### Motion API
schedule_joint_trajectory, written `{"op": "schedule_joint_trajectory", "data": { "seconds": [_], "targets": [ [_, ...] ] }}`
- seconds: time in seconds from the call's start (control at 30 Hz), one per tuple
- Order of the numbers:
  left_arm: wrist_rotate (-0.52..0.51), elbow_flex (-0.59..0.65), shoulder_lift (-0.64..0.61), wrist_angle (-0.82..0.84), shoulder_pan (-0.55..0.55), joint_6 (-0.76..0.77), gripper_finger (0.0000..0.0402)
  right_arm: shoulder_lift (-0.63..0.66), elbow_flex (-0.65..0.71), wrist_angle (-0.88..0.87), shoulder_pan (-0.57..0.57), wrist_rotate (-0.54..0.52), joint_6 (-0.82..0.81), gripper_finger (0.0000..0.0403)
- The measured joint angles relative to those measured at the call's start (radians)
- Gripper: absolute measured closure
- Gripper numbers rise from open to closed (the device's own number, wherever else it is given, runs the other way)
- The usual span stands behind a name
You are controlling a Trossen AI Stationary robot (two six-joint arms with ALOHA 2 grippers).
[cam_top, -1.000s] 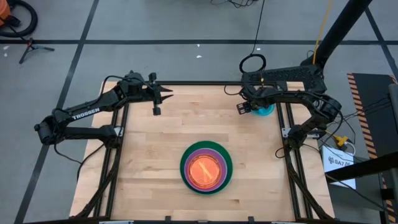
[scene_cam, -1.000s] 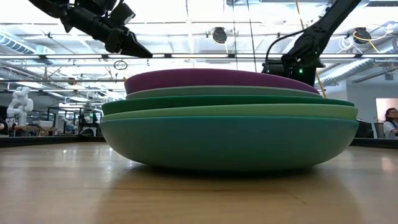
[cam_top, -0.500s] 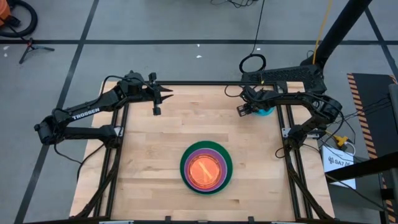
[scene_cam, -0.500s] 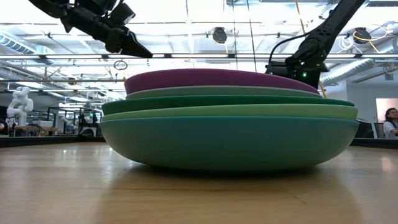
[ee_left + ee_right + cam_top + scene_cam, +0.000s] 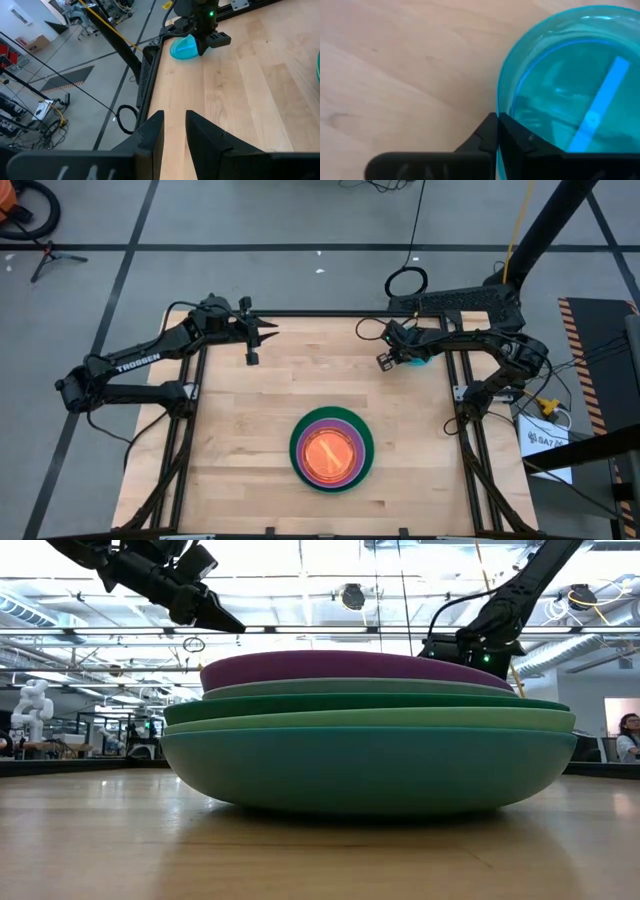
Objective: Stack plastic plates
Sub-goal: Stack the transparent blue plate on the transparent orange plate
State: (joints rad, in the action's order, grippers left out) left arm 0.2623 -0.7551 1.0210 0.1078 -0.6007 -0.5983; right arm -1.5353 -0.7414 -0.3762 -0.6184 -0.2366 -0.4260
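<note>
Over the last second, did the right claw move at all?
Yes. In the high view the right claw slid a little left, away from the table's right rail, with its jaws shut on the rim of the blue plate.

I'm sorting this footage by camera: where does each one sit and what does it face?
High: overhead, straight down on the table, both arms and the plate stack.
Low: at tabletop height, facing the stack; both arms above.
Left wrist: past its own fingers toward the right gripper at a blue plate.
Right wrist: on that plate, fingers shut on its rim.
Both wrist views share the blue plate.
</note>
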Motion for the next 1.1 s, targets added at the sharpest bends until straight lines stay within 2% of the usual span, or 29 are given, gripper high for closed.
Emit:
{"op": "schedule_joint_trajectory", "data": {
  "seconds": [0.23, 0.4, 0.6, 0.7, 0.83, 1.0, 1.1],
  "targets": [
    [0.0, 0.0, 0.0, -0.01, 0.0, 0.008, 0.0314, 0.007, -0.1, -0.047, 0.065, 0.004, 0.056, 0.04],
    [0.0, 0.0, 0.0, -0.05, 0.001, 0.069, 0.0314, 0.013, -0.258, -0.204, 0.166, 0.006, 0.127, 0.0401],
    [0.001, 0.0, 0.0, -0.061, 0.017, 0.229, 0.0314, 0.013, -0.441, -0.304, 0.357, 0.014, 0.197, 0.0402],
    [0.001, 0.0, 0.0, -0.054, 0.041, 0.334, 0.0314, 0.014, -0.495, -0.306, 0.467, 0.073, 0.276, 0.0402],
    [0.001, 0.0, 0.0, 0.001, 0.1, 0.45, 0.0314, 0.014, -0.508, -0.281, 0.621, 0.137, 0.359, 0.0402],
    [-0.003, 0.0, 0.0, 0.026, 0.226, 0.543, 0.0314, 0.014, -0.508, -0.245, 0.814, 0.133, 0.389, 0.0402],
    [-0.041, 0.0, 0.0, 0.005, 0.315, 0.588, 0.0314, 0.014, -0.508, -0.192, 0.912, 0.132, 0.386, 0.0402]
  ]
}}
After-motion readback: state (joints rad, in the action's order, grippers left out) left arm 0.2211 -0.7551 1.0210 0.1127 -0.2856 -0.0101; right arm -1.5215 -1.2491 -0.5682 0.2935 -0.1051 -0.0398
